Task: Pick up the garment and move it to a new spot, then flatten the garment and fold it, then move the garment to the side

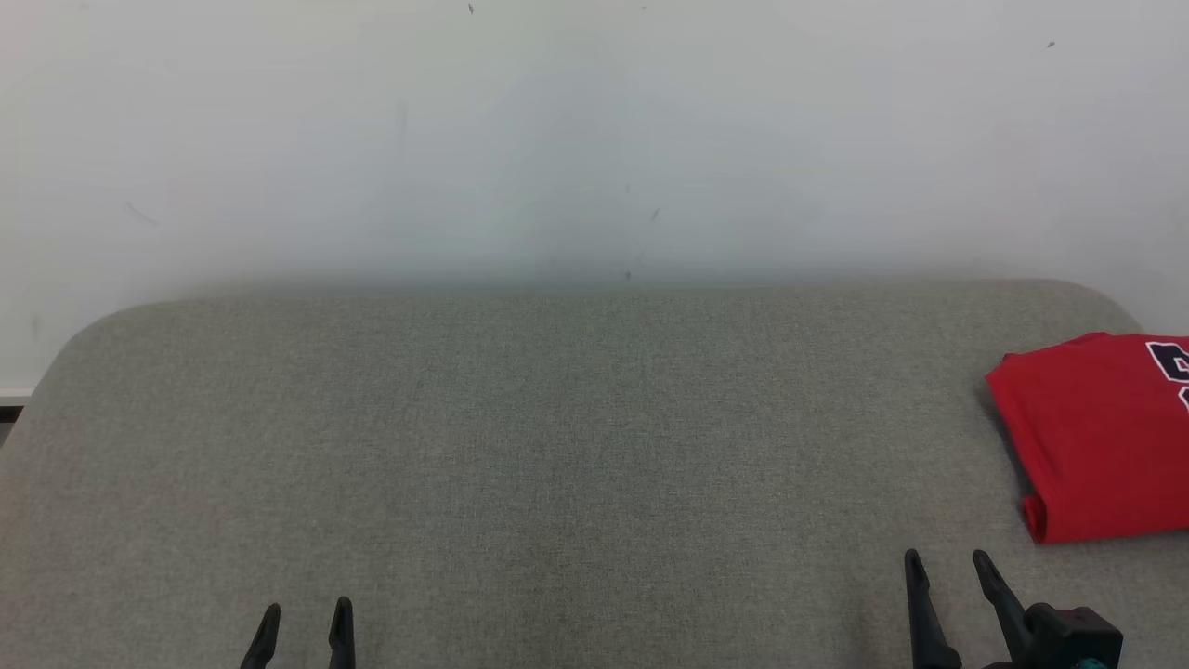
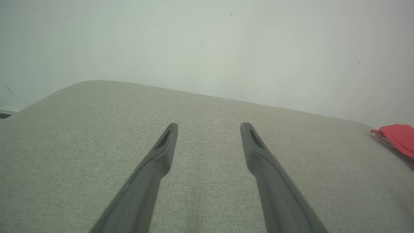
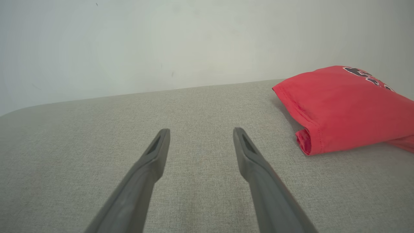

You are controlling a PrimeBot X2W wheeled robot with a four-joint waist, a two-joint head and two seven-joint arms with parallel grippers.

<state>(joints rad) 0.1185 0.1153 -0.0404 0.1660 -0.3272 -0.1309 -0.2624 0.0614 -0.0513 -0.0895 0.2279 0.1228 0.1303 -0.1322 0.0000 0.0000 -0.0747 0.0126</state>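
The garment [image 1: 1101, 437] is a red shirt with dark lettering, folded into a compact rectangle at the far right of the grey padded surface [image 1: 557, 437], partly cut off by the head view's edge. It also appears in the right wrist view as the garment [image 3: 343, 106], up and to the right of the fingers, and as a small red edge of the garment [image 2: 396, 136] at the far right of the left wrist view. My right gripper [image 1: 947, 562] stands open just in front and left of it, touching nothing. My left gripper [image 1: 307, 613] is open at the lower left, empty.
A pale wall [image 1: 594, 139] rises directly behind the padded surface. The surface has rounded back corners, and its left edge drops off near a dark strip [image 1: 9, 400] at the far left.
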